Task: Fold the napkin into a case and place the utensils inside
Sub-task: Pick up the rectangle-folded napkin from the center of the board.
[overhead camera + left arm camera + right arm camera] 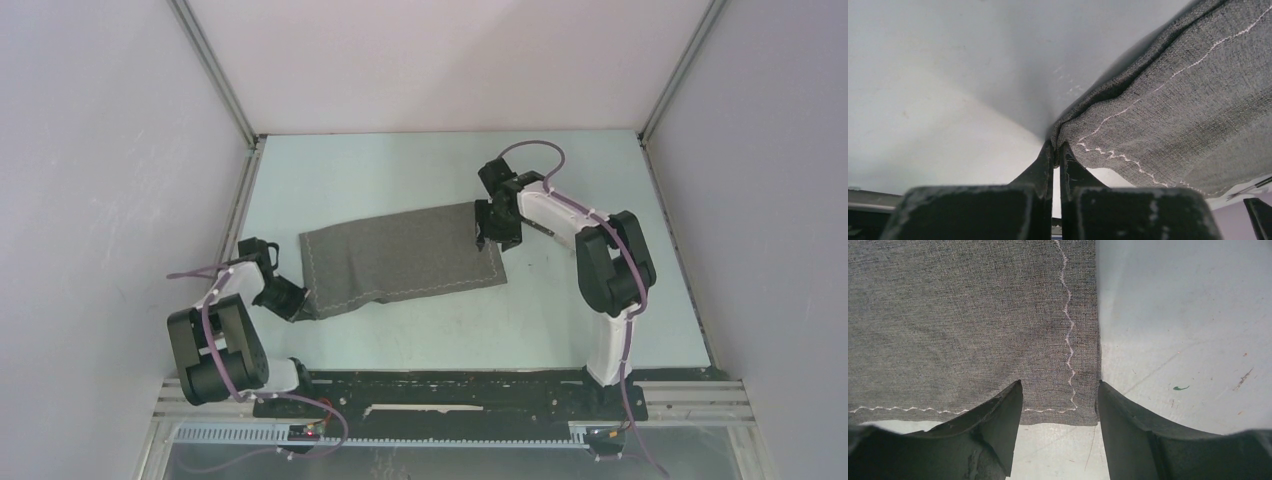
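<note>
Three pale walls [450,60] around a light blue-green tabletop [420,340], scuffed beside right gripper [1059,390]. Grey napkin [400,255] corner clenched in left gripper [1057,150]; right gripper spread, astride another corner lying flat.

grey napkin [400,255] — pale zigzag stitching

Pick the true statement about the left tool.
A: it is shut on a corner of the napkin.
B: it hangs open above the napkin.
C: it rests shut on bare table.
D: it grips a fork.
A: the left tool has its fingers pressed together on a corner of the napkin.
</note>
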